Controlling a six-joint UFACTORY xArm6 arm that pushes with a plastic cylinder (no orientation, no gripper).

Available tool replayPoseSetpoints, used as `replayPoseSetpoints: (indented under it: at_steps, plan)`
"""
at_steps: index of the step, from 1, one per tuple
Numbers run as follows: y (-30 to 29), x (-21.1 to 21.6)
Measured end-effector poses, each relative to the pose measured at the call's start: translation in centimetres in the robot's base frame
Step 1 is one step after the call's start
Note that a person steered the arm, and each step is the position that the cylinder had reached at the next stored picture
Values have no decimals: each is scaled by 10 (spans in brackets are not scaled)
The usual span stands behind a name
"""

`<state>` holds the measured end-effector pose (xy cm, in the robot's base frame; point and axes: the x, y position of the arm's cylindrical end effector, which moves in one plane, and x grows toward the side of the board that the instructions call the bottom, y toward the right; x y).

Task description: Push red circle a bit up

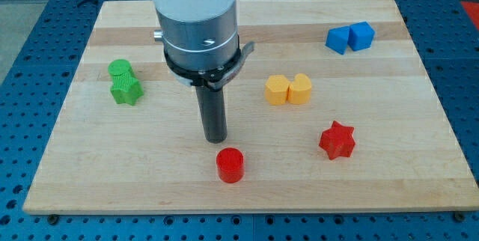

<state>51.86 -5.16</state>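
Observation:
The red circle (230,165) lies near the board's bottom edge, a little left of centre. My tip (215,138) stands just above it and slightly to its left, with a small gap between them. The dark rod hangs from the wide white and metal arm end (196,24) at the view's top.
A red star (337,140) lies to the right of the red circle. Two yellow blocks (288,90) sit side by side at mid board. Two blue blocks (349,37) lie at the top right. A green circle (119,69) and green star (126,90) lie at the left.

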Motion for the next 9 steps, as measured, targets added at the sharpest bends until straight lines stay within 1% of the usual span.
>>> replayPoseSetpoints:
  at_steps: [2, 3, 4, 5, 6, 7, 9]
  plan:
    - [-1, 42]
    - [-2, 41]
    - [-31, 78]
    - [-30, 81]
    - [-12, 96]
    - [29, 63]
    - [48, 58]
